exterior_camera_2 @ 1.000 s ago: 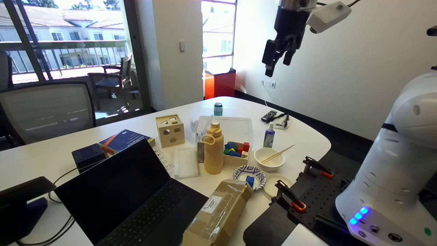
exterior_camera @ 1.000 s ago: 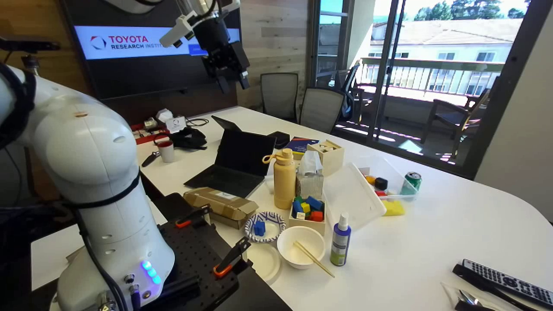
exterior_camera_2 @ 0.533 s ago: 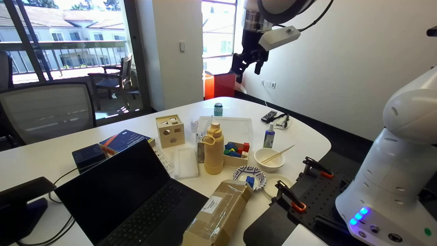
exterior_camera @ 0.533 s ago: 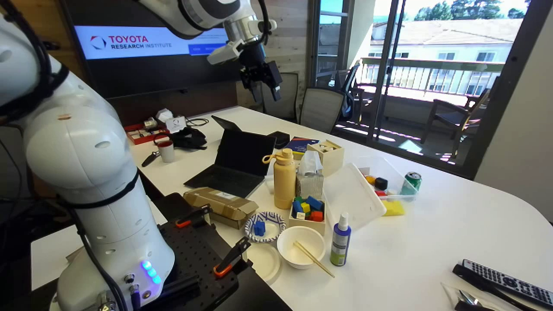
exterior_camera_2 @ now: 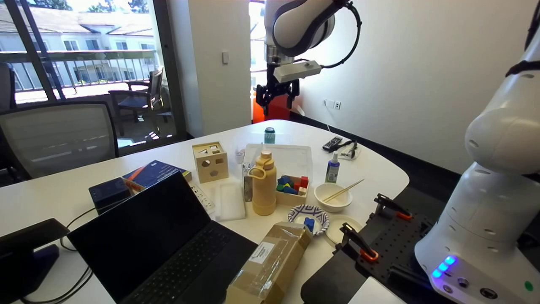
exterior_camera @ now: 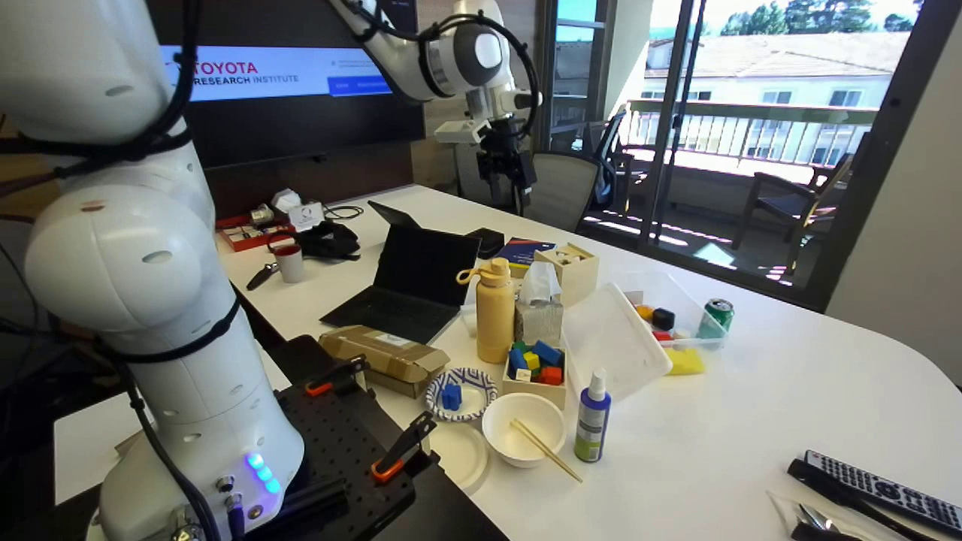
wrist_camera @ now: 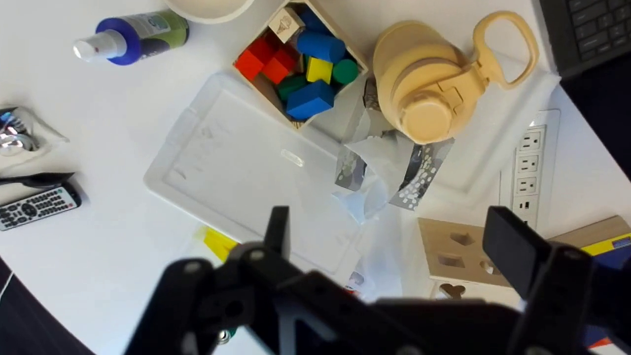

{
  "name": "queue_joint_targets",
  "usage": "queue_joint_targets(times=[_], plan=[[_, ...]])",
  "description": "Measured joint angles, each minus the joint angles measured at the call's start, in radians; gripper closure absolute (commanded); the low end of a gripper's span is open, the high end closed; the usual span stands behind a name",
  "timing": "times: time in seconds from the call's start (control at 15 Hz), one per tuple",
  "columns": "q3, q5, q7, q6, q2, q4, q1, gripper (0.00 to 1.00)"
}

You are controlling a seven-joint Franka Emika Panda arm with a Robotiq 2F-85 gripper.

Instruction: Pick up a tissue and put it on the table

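Note:
A white tissue [exterior_camera: 541, 284] stands up out of a grey patterned tissue box [exterior_camera: 539, 324] on the large white table [exterior_camera: 751, 428]. In an exterior view the tissue box [exterior_camera_2: 248, 188] is mostly hidden behind the yellow bottle. In the wrist view the tissue [wrist_camera: 377, 150] lies between the box's patterned sides [wrist_camera: 423, 177], ahead of the fingertips. My gripper [wrist_camera: 389, 219] is open with nothing between its fingers. In both exterior views the gripper [exterior_camera: 509, 194] hangs high above the table, well above and apart from the tissue; it also shows here [exterior_camera_2: 277, 107].
A tall yellow bottle [exterior_camera: 494, 312] stands right beside the tissue box. Close by are a wooden shape box [exterior_camera: 579, 278], a tray of blocks [exterior_camera: 535, 391], a clear plastic lid [exterior_camera: 612, 342], a spray bottle [exterior_camera: 593, 421], a bowl with chopsticks [exterior_camera: 524, 432] and a laptop [exterior_camera: 425, 270].
My open gripper has come down and moved across, to the right in an exterior view and to the left in an exterior view. The things on the table have not moved.

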Motion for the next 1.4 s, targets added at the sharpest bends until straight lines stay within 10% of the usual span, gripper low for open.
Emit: queue_joint_targets(times=[0.47, 1.33, 1.4], plan=[[-0.275, 0.047, 0.010, 0.033, 0.391, 0.286, 0.222, 0.00], [-0.372, 0.185, 0.006, 0.035, 0.584, 0.452, 0.286, 0.00], [-0.375, 0.186, 0.006, 0.035, 0.589, 0.452, 0.286, 0.25]])
